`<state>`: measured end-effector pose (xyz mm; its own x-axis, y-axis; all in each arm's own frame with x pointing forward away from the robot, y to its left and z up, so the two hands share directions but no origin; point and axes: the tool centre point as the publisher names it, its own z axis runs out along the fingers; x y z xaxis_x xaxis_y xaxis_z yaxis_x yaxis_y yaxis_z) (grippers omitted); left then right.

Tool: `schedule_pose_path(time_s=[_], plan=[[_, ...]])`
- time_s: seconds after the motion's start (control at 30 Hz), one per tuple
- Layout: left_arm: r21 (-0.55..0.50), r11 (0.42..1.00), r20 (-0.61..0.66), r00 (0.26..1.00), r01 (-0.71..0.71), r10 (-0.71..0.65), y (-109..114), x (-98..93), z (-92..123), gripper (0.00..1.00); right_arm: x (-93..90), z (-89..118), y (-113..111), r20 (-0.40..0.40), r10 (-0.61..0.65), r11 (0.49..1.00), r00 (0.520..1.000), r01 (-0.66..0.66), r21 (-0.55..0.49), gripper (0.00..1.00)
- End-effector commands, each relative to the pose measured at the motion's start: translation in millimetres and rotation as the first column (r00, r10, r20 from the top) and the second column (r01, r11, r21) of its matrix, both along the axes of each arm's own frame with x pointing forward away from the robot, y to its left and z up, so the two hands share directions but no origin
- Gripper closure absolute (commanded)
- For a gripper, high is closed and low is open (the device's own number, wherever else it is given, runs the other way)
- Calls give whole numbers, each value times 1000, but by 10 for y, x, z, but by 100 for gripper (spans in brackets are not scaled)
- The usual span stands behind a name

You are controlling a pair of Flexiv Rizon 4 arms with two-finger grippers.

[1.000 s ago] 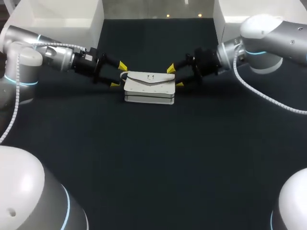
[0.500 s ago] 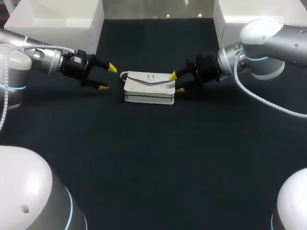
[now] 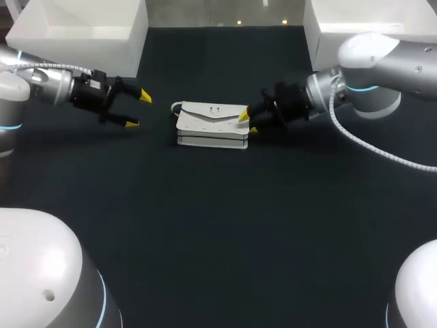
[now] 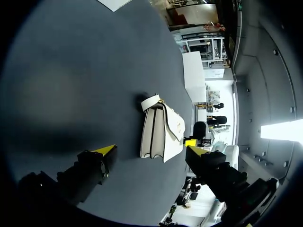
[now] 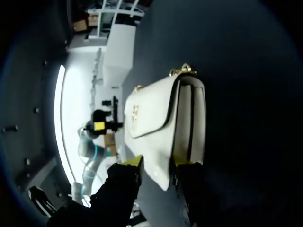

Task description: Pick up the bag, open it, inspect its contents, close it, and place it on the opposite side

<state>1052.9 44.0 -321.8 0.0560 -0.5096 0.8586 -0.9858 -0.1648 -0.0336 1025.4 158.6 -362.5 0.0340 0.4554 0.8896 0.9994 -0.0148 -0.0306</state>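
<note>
A small white bag (image 3: 212,123) with a flap and a gold clasp rests at the table's back middle. My right gripper (image 3: 248,123) is at its right end. In the right wrist view the bag (image 5: 156,123) has its near corner between the two yellow tips of that gripper (image 5: 161,163), which press close on it from both sides. My left gripper (image 3: 138,110) hangs open well to the left of the bag, apart from it. From the left wrist the bag (image 4: 161,135) lies ahead of the wide-spread left gripper (image 4: 151,151), with its short strap on the near end.
A white box (image 3: 82,27) stands at the back left and another white box (image 3: 362,20) at the back right. The dark table mat (image 3: 218,225) stretches toward the front. My arms' large white bases fill the two front corners.
My left gripper has pulled back to the left, away from the bag, staying open. The right gripper's fingers have narrowed onto the bag's right end. The bag has not shifted.
</note>
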Motion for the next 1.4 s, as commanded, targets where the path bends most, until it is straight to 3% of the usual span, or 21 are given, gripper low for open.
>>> schedule_pose_path(time_s=[0.03, 0.3, 0.47, 0.8, 1.07, 1.4], plan=[[3, 1000, 6, 1000, -14, 14, 19, -51, 8, 0, 25, -30, 26, -5, 6, 1000, 1000, -6, -2, 98], [52, 999, 19, 1000, -9, 8, 106, -42, 20, 0, 39, -60, -95, -13, 7, 1000, 1000, -6, 3, 100], [104, 992, 34, 997, 72, -76, 204, -28, 57, 0, 78, -25, -237, -15, 66, 998, 998, -66, -10, 100], [342, 916, -35, 977, 207, -208, 513, -26, 158, 0, 143, 15, -765, -42, 162, 984, 986, -165, -68, 100], [489, 845, -78, 975, 218, -206, 752, -68, 277, 0, 189, 9, -1162, -52, 200, 979, 978, -202, -33, 100], [489, 845, -78, 975, 218, -206, 752, -68, 277, 0, 189, 9, -1162, -52, 200, 979, 978, -202, -33, 100]])
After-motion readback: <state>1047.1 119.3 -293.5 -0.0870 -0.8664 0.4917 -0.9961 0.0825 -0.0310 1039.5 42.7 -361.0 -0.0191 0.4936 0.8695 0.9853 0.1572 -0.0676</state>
